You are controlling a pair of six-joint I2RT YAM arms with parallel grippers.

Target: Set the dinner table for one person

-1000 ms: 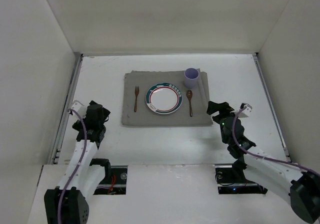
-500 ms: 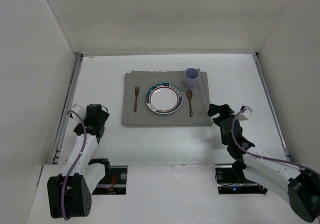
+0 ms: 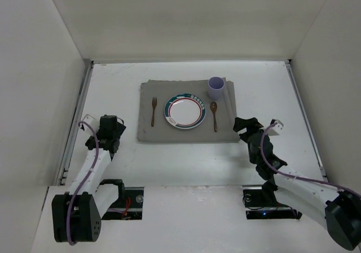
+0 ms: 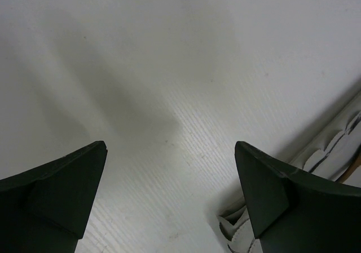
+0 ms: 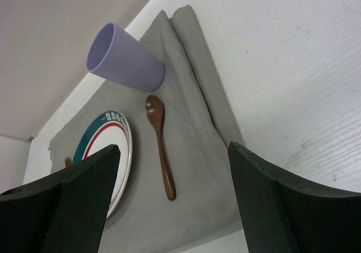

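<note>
Looked finished: plate (image 3: 184, 111), fork (image 3: 153, 111), spoon (image 3: 214, 115), cup (image 3: 216, 87) laid on mat (image 3: 169, 134) atop table (image 3: 113, 84). Held nothing, with both jaws wide.

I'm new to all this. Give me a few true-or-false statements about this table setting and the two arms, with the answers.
The fork lies on the mat, left of the plate. True.
The cup lies tipped over on the plate. False: it stands upright on the mat, beyond the spoon.
The right tool grips the spoon. False: it is open and empty; the spoon lies beside the plate.
The left tool is open, holding nothing. True.
</note>
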